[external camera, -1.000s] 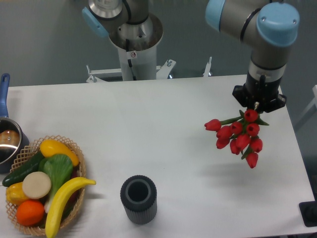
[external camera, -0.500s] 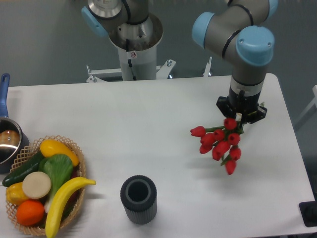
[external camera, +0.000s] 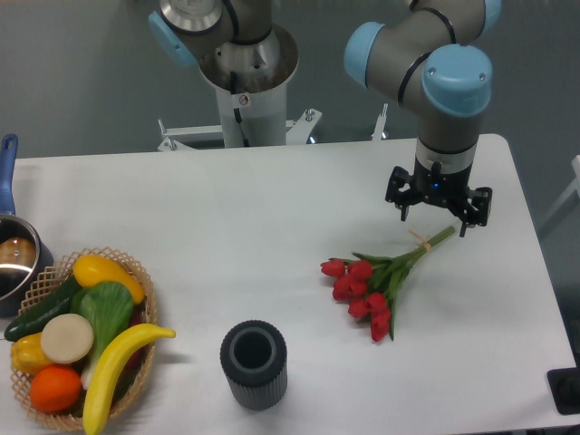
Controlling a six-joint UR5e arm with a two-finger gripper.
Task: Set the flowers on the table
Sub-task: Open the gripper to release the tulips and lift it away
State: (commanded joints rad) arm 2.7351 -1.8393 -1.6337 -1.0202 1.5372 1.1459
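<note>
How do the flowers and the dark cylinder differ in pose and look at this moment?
The flowers lie flat, stems angled toward the open gripper; the cylinder stands upright, its open top showing. The flowers are red and green; the cylinder is dark grey and ribbed. Both rest on the white table, untouched.

A robotics lab: UR5e arm (external camera: 435,63) mounted at white table (external camera: 272,227).
</note>
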